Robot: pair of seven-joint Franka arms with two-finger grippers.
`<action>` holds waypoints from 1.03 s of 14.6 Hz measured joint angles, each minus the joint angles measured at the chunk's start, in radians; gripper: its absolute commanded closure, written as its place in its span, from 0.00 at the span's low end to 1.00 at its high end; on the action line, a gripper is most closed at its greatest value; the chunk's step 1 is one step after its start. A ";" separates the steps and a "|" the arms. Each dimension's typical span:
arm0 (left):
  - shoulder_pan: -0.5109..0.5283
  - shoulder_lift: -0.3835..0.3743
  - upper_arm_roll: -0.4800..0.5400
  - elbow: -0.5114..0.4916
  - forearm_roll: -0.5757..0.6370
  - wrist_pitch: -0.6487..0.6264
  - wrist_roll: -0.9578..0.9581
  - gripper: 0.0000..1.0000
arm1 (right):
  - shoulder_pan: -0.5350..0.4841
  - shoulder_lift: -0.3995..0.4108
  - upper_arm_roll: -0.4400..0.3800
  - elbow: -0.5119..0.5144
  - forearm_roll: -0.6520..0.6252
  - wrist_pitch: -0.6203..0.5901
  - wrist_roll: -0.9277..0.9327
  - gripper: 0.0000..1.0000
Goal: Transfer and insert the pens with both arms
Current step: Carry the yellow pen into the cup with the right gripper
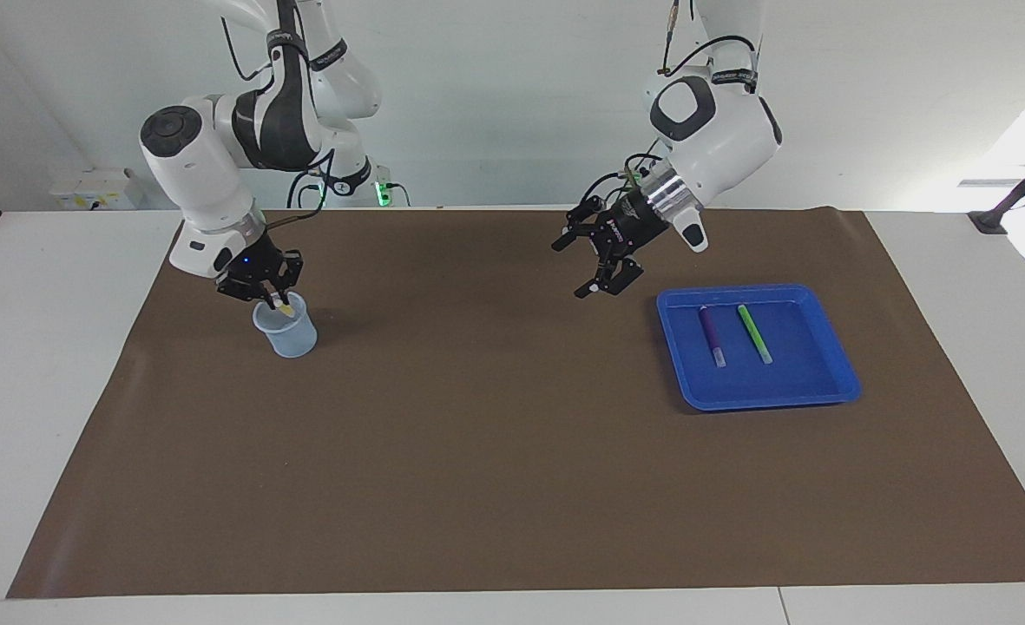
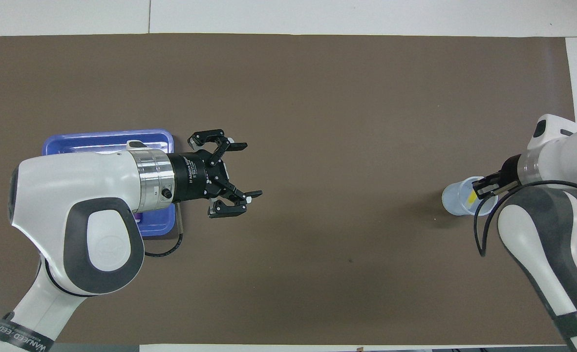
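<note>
Two high opposed views, shared mat [image 1: 512, 451]

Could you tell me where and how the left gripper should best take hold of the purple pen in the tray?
Grip the purple pen around mid-barrel, coming straight down with the open left gripper. It lies flat in the blue tray, apart from the green pen, so fingers closing across its slim width should fit either side.
</note>
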 measured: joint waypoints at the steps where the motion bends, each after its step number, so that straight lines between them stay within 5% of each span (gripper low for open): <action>1: 0.000 0.000 0.000 0.000 0.000 0.000 0.006 0.00 | 0.000 0.000 0.000 -0.002 0.000 0.003 0.000 0.00; 8: 0.011 0.000 0.000 0.000 0.062 -0.012 0.044 0.00 | 0.014 0.001 0.009 0.133 0.022 -0.094 0.002 0.00; 15: 0.093 0.000 0.001 0.000 0.332 -0.234 0.360 0.00 | 0.116 0.026 0.023 0.281 0.403 -0.183 0.430 0.00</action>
